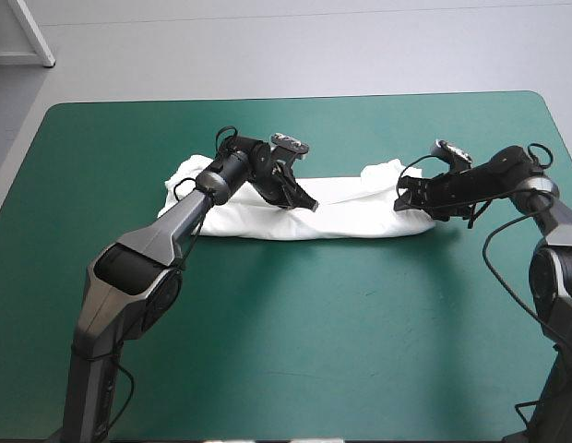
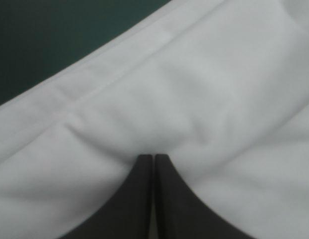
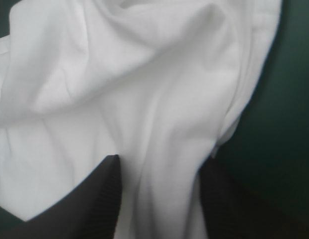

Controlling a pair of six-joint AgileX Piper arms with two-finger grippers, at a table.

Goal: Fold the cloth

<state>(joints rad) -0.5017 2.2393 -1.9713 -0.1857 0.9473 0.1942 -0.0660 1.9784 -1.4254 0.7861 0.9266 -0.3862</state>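
Beyond the middle of the teal-green table, the T-shirt lies as a long folded band running side to side. The left gripper is shut above the band's middle, and the right gripper stands spread over its right end. This looks like taking hold for the crosswise fold, so the right fingers must close on the cloth before any lift.

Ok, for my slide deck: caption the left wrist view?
Left gripper shut above the white T-shirt, teal-green cover beyond its edge.

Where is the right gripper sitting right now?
In the high view the right gripper is at the right end of the long folded T-shirt, its open fingers straddling the white fabric there.
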